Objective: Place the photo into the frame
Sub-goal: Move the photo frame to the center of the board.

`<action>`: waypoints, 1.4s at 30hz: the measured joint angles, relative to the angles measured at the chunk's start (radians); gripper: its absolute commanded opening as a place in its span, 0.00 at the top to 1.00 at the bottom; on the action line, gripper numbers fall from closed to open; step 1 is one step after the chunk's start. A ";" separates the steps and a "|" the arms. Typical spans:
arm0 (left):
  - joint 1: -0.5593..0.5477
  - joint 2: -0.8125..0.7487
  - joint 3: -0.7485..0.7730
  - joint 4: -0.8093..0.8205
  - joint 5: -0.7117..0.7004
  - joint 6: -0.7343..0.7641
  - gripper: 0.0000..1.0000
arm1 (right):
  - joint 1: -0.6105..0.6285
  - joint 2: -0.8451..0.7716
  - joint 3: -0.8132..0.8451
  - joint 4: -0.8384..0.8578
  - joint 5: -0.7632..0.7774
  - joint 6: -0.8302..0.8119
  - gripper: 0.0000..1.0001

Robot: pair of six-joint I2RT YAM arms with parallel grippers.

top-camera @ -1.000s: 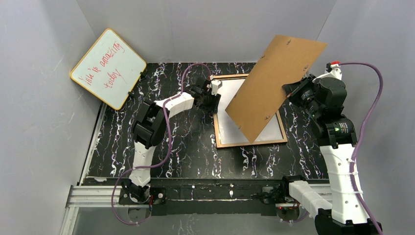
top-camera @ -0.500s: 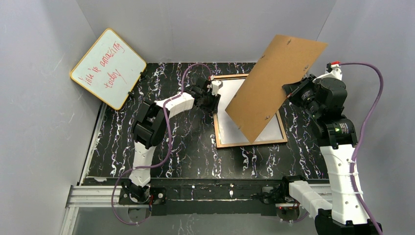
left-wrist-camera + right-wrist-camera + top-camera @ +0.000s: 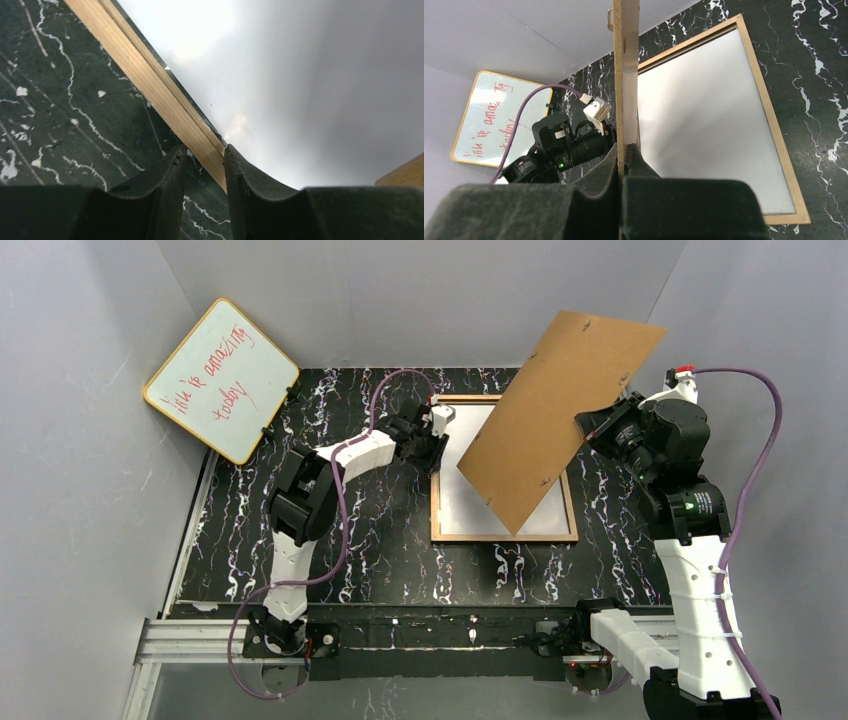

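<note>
Gripping frame on marbled table, left hand, right hand clenching panel, grey walls.

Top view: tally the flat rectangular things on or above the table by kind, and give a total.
Whiteboard: 1
Frame: 1
Brown board: 1
Photo, white side up in the frame: 1
Total: 4

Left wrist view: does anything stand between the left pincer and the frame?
Nothing visible. The left pincer has its fingers either side of the frame along its wooden rail. The hardboard backing panel, pinched by the right pincer, hangs tilted above the frame, not between them.
</note>
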 measured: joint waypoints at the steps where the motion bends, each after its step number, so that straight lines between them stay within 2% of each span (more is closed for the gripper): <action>1: 0.001 -0.007 -0.010 0.002 -0.006 0.008 0.72 | 0.000 0.000 0.000 0.000 -0.002 0.002 0.99; 9: 0.051 -0.081 -0.102 -0.005 -0.030 0.066 0.72 | 0.000 0.008 -0.008 0.011 -0.051 0.024 0.99; 21: 0.185 -0.215 -0.238 -0.102 -0.029 0.083 0.72 | 0.000 0.027 -0.071 0.054 -0.140 0.062 0.99; 31: 0.326 -0.404 -0.383 -0.151 -0.018 0.127 0.72 | 0.000 0.072 -0.171 0.187 -0.309 0.143 0.99; 34: 0.362 -0.425 -0.391 -0.169 -0.011 0.145 0.63 | 0.000 0.087 -0.198 0.235 -0.360 0.171 0.99; 39: 0.394 -0.447 -0.318 -0.273 0.043 0.217 0.34 | 0.000 0.100 -0.238 0.332 -0.414 0.203 0.99; 42: 0.394 -0.459 -0.172 -0.387 0.143 0.306 0.30 | 0.000 0.112 -0.266 0.424 -0.431 0.227 0.99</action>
